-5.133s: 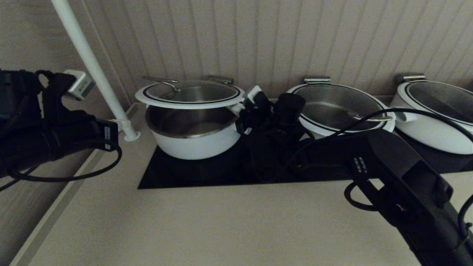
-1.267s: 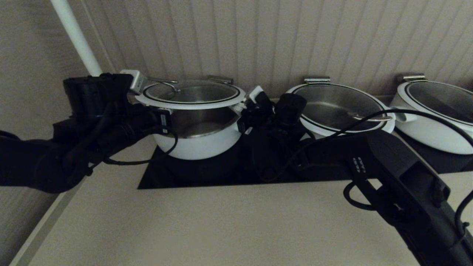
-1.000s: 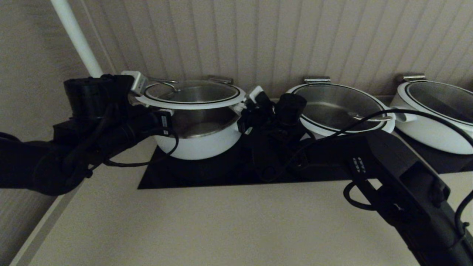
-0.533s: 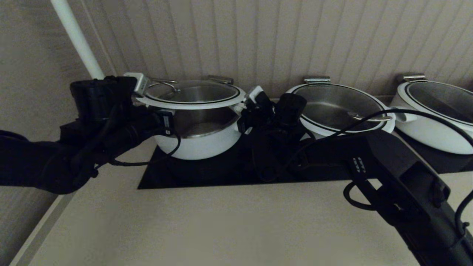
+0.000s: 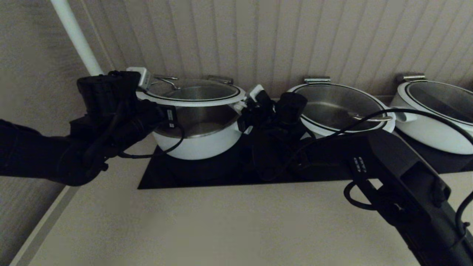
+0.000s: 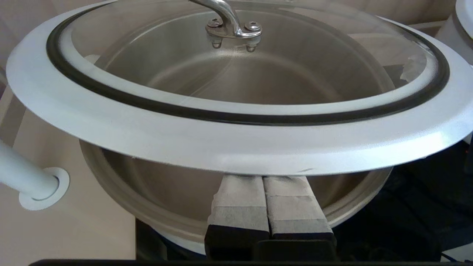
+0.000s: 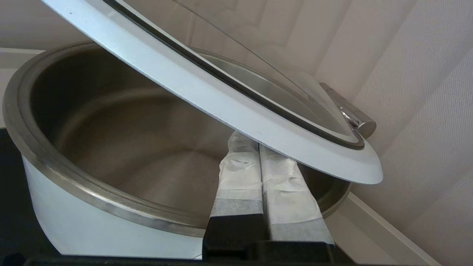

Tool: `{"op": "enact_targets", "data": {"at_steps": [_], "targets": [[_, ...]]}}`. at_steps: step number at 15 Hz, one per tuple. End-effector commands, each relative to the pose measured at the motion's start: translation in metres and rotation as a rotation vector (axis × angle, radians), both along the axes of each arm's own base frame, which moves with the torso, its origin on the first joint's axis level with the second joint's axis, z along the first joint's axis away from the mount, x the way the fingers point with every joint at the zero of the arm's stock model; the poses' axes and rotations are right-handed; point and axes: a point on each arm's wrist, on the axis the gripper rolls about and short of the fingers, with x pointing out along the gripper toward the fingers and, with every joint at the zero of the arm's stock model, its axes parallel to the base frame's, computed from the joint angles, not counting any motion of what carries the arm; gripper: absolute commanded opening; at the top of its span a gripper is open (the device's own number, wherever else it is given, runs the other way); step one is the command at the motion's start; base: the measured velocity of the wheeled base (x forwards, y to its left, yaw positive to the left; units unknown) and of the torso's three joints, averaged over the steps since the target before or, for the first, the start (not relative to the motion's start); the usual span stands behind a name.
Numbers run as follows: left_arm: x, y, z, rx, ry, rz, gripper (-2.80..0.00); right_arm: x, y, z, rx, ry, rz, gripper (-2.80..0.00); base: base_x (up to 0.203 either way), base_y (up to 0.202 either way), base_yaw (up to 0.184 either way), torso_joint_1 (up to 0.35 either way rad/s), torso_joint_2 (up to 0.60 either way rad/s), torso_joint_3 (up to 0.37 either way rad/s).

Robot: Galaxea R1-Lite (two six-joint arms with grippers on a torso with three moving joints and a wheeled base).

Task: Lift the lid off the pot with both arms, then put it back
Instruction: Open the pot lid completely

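Observation:
The glass lid [image 5: 192, 99] with its white rim hangs tilted above the white pot [image 5: 199, 146], and the steel bowl shows in the gap beneath it. My left gripper [image 5: 140, 77] is at the lid's left edge. In the left wrist view this gripper [image 6: 263, 179] is shut, its taped fingers pressed together and reaching under the lid [image 6: 236, 144] rim, over the pot [image 6: 122, 192]. My right gripper [image 5: 255, 92] is at the lid's right edge. Seen from the right wrist, it [image 7: 258, 147] is shut too, its tips under the rim of the lid [image 7: 236, 107], above the pot [image 7: 92, 221].
The pot stands on a black cooktop [image 5: 207, 173] against the ribbed wall. A second white pot with a lid [image 5: 340, 107] is close by on the right, and a third [image 5: 436, 111] is farther right. A white pipe [image 5: 75, 35] rises behind my left arm.
My left arm has come in from the far left to the lid's left edge. The lid's left side has risen slightly. The right arm has held still.

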Motion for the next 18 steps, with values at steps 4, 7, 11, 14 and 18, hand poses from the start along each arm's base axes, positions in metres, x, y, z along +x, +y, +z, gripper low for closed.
{"op": "enact_targets", "data": {"at_steps": [4,7,11,14,18], "targets": [[0.0029,-0.0008,0.0004,-0.003,-0.008,0.001,-2.80,-0.0009,-0.0002,0.0022,0.002,-0.011,0.001,-2.80,0.000,0.000,0.000,0.000,0.00,0.000],[0.0042,-0.0012,0.0018,-0.004,-0.013,0.001,-2.80,-0.0015,0.0007,0.0016,-0.002,-0.011,0.014,-2.80,0.000,0.000,0.000,0.000,0.00,0.000],[0.0053,-0.0015,0.0006,-0.002,-0.010,0.000,-2.80,-0.0023,0.0002,0.0017,-0.006,-0.005,0.015,-2.80,0.000,0.000,0.000,0.000,0.00,0.000],[0.0056,-0.0016,0.0001,-0.001,-0.009,0.000,-2.80,-0.0047,-0.0012,0.0013,-0.016,0.013,0.014,-2.80,0.000,0.000,0.000,0.000,0.00,0.000],[0.0053,-0.0015,0.0006,-0.002,-0.010,0.000,-2.80,-0.0085,-0.0042,0.0002,-0.030,0.037,0.015,-2.80,0.000,0.000,0.000,0.000,0.00,0.000]]}}
